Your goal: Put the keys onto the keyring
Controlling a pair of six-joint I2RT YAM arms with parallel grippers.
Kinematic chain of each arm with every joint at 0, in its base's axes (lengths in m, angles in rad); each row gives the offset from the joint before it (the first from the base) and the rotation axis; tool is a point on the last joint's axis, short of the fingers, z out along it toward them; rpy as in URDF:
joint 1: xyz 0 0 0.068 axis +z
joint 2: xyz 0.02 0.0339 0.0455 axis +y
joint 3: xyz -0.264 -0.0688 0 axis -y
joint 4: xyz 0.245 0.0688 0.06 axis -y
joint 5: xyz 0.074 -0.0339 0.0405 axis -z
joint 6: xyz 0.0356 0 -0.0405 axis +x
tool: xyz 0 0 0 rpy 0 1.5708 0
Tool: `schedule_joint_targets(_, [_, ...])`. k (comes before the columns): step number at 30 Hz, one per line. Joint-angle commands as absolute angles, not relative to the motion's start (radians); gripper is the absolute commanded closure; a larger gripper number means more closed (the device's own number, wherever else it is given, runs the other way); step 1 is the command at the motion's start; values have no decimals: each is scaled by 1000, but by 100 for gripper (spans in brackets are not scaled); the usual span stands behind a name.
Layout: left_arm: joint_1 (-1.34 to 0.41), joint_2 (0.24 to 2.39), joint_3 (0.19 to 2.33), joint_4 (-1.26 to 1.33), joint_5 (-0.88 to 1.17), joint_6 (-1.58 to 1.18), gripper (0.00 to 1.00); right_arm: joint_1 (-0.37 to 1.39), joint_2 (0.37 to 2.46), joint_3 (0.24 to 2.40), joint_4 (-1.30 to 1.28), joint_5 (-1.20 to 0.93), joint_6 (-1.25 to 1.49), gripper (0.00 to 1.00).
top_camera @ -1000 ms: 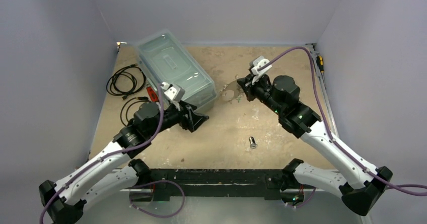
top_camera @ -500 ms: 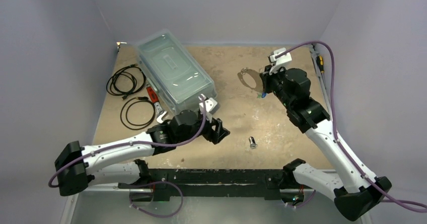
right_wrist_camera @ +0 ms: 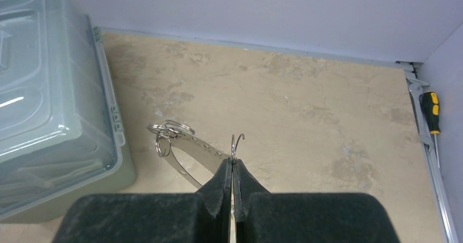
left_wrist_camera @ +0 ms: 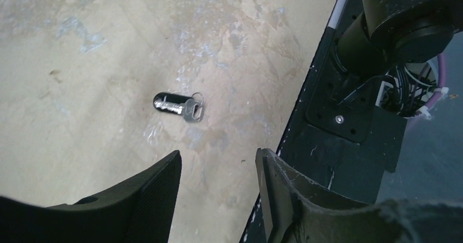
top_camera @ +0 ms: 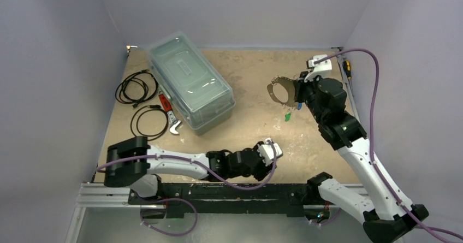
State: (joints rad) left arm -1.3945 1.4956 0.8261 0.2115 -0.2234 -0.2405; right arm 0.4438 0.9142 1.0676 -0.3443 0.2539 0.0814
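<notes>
My right gripper is shut on the keyring, a pale band with small metal rings, and holds it above the table at the back right. A green-headed key shows just below the ring; I cannot tell whether it hangs or lies. A blue spot sits by the gripper. The dark and silver key lies on the table just ahead of my left gripper. That gripper is open and holds nothing. In the top view the left wrist hides this key.
A clear plastic lidded box stands at the back left. Black coiled cables and a red-handled tool lie left of it. A yellow-handled screwdriver rests by the right wall. The black base rail runs close on the near side of the left fingers.
The left arm swung right along the near edge to the dark key, and its jaws narrowed. The right gripper carried the keyring to the right.
</notes>
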Motion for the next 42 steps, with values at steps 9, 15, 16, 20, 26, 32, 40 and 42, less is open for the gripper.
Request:
schedule_joint_targets(9, [-1450,1812,1022,368,-336,-110,55,440,844,1166,-391,294,89,100])
schedule_joint_targets(15, [-1450,1934,1162,279,-321,-73,56,439,830,1174,-412,285,92,100])
schedule_joint_targets(16, [-1450,1954,1194,246,-328,-73,57,439,830,1178,-417,280,94,100])
schedule_joint_targets(20, [-1450,2019,1291,132,-374,-64,57,439,831,1195,-428,265,95,100])
schedule_joint_targets(26, [-1451,2059,1344,41,-459,-56,57,439,836,1193,-424,254,94,100])
schedule_joint_targets(32, [-1451,2104,1392,-65,-523,-44,58,439,860,1197,-419,225,95,100])
schedule_joint_targets(40, [-1451,2132,1412,-78,-545,-26,63,439,869,1196,-414,190,101,100])
schedule_joint_targets(42, [-1451,2139,1419,-88,-555,-20,65,439,870,1194,-414,180,101,100])
